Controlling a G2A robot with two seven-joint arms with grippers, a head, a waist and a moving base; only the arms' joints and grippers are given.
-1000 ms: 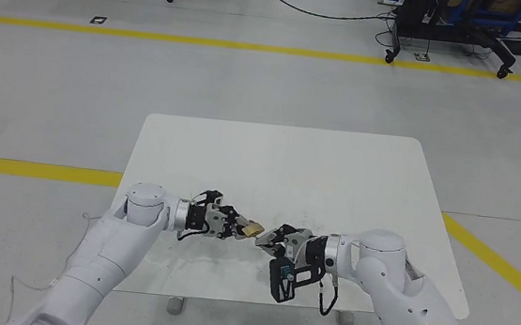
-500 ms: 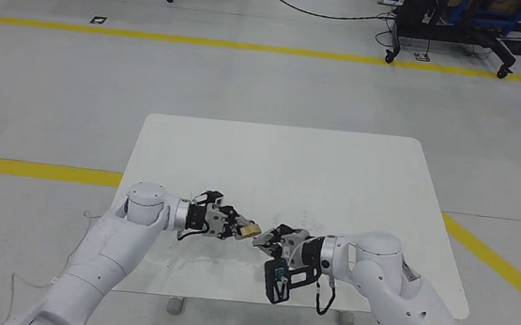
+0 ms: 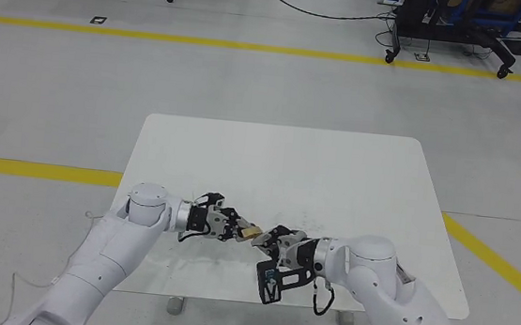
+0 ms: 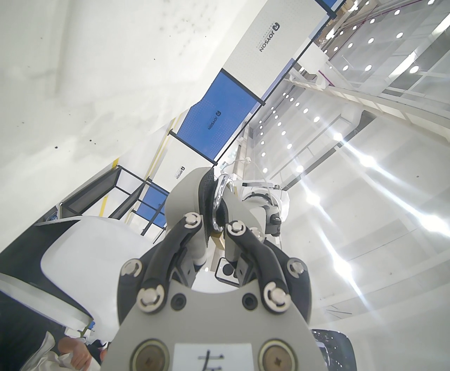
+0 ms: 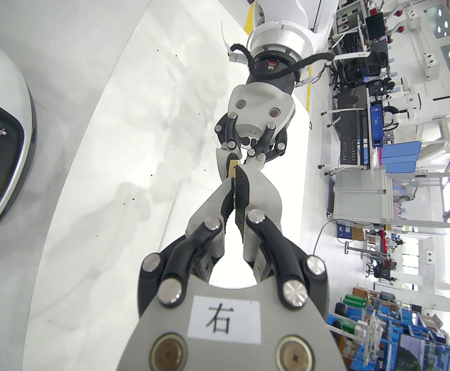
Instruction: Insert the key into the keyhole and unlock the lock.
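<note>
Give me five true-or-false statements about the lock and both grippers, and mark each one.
1. The left gripper holds the lock. True.
2. The lock lies loose on the table. False: it is pinched in the left gripper.
3. The right gripper is wide open. False: its fingers are closed, with the tips at the lock.
4. The grippers are at opposite ends of the table. False: they meet tip to tip near the table edge closest to the robot.
5. The lock's shackle is silver and its body brass-coloured. True.
</note>
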